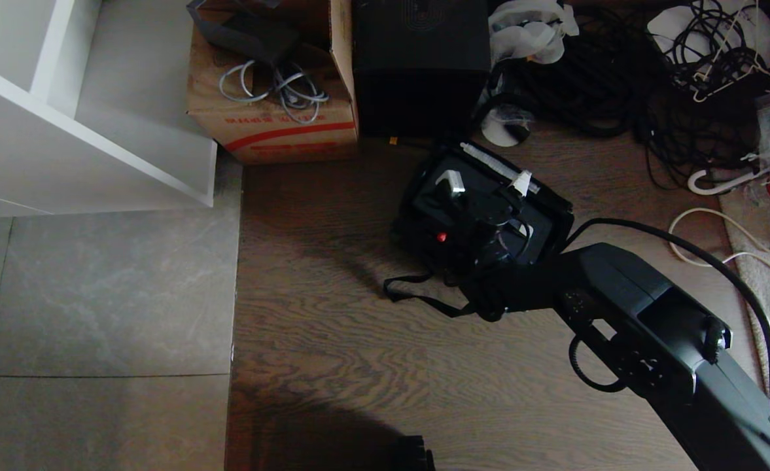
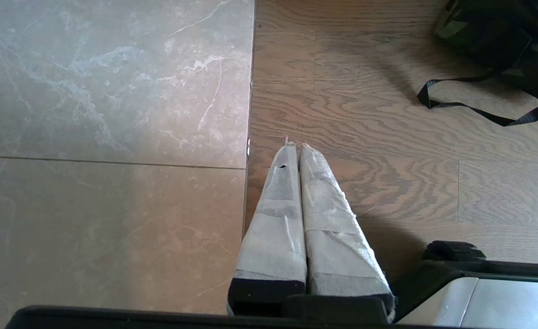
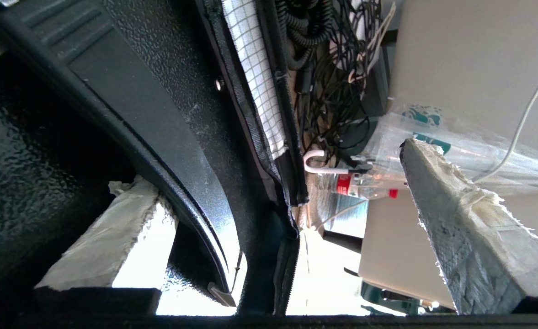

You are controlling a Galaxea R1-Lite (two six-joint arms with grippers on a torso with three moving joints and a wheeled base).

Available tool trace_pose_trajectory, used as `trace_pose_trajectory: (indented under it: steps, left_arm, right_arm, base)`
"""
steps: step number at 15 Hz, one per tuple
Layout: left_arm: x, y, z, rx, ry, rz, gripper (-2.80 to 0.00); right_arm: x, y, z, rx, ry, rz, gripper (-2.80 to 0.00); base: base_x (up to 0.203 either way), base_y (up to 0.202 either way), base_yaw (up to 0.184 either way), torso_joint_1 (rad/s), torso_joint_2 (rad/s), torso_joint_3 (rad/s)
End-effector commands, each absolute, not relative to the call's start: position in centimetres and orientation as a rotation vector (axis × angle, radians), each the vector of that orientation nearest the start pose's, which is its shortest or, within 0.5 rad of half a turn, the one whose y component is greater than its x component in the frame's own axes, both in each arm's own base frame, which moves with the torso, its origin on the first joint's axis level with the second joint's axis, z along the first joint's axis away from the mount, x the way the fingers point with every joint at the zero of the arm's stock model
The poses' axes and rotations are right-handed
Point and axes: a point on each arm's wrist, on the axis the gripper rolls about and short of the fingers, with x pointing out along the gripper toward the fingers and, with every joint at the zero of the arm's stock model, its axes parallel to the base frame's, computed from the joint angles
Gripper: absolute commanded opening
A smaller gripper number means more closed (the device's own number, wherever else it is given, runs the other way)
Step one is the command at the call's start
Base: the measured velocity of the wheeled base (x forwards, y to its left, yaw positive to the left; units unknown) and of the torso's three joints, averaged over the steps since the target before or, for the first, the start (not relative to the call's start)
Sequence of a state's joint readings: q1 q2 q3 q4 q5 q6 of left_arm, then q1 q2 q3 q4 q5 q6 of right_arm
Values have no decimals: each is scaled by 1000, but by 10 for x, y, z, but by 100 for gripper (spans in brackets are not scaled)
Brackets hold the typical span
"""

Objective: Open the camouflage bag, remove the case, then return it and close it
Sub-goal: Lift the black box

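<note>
From the head camera, the camouflage bag [image 1: 424,216] sits on the wooden floor [image 1: 332,340], just in front of a tall black box [image 1: 420,65] and beside a brown cardboard box [image 1: 273,127] with a red stripe. The bag's top is open, and the black case [image 1: 483,209] lies inside it, with a pale strip along its far edge. A black webbing strap [image 1: 417,297] trails from the bag onto the floor toward the robot. The right arm reaches in from the lower right, and the right end effector [image 1: 486,186] is over the case, its two white-wrapped fingers spread wide apart.

In the left wrist camera, the left end effector [image 2: 300,148] hangs over the seam between grey tile [image 2: 109,114] and wood, well away from the bag, its taped fingers pressed together with nothing between them.

In the right wrist camera, one wrapped finger [image 3: 109,242] lies tucked under the case's curved black handle [image 3: 177,183], while the other finger [image 3: 470,228] stands clear on the far side of the bag's rim. The fingers are wide open and clamp nothing. Tangled cables [image 3: 332,59] lie beyond.
</note>
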State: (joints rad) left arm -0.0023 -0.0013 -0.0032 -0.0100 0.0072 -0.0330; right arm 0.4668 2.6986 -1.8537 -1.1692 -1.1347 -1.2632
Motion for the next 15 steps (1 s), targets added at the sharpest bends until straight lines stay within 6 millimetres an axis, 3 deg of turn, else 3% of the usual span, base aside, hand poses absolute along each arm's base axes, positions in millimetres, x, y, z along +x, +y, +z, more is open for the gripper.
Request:
trace_pose_trajectory:
  steps: [1,8,12,13,14,15]
  left_arm:
    - [-23,0,77,-34,-15,4,-280]
    - [-23,0,77,-34,-15,4,-280]
    - [-23,0,77,-34,-15,4,-280]
    - [-23,0,77,-34,-15,4,-280]
    - [-23,0,77,-34,-15,4,-280]
    - [-23,0,77,-34,-15,4,-280]
  right_arm:
    - [487,217,58,-998,243,-700,0]
    - [505,191,41,-1009,294,-746,0]
    - [506,189,40,-1007,293,-748,0]
    - [506,190,39,-1003,290,-748,-51]
    - [505,190,37,-1010,296,-743,-280]
    - [504,191,37,-1012,297,-740,-280]
  base:
    - [0,0,0,0,0,0]
    - [0,0,0,0,0,0]
    - [0,0,0,0,0,0]
    - [0,0,0,0,0,0]
    - [0,0,0,0,0,0]
    - [0,0,0,0,0,0]
